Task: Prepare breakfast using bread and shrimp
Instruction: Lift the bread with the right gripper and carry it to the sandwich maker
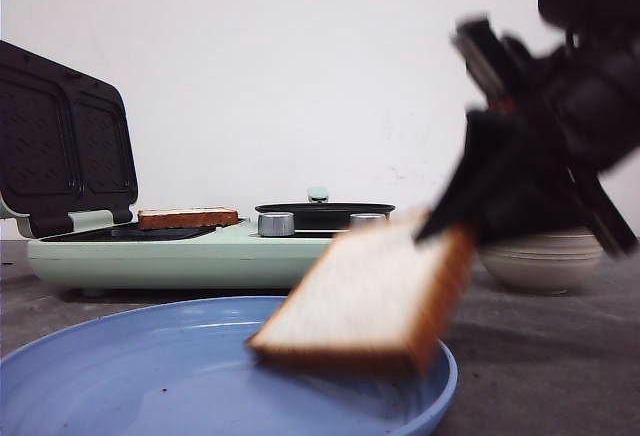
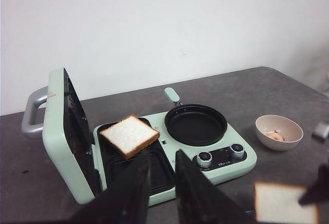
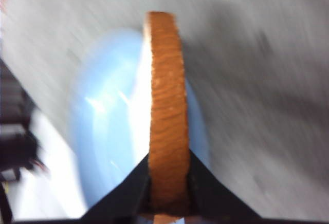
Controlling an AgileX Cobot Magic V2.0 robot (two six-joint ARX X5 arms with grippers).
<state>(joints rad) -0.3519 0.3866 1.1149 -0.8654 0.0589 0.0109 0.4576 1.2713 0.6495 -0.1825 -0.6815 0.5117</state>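
While the right gripper is clamped on one bread slice tilted above the blue plate, the sandwich maker holding the other slice lies toward ten o'clock, nearer the left gripper, whose jaws stand apart.

Bread: porous matt face, rough brown crust. Plate: smooth glossy blue, looks plastic. Sandwich maker: satin mint body, metallic knobs. Table: matt grey.

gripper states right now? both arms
Left gripper: open, holding nothing.
Right gripper: closed on a bread slice over the blue plate.
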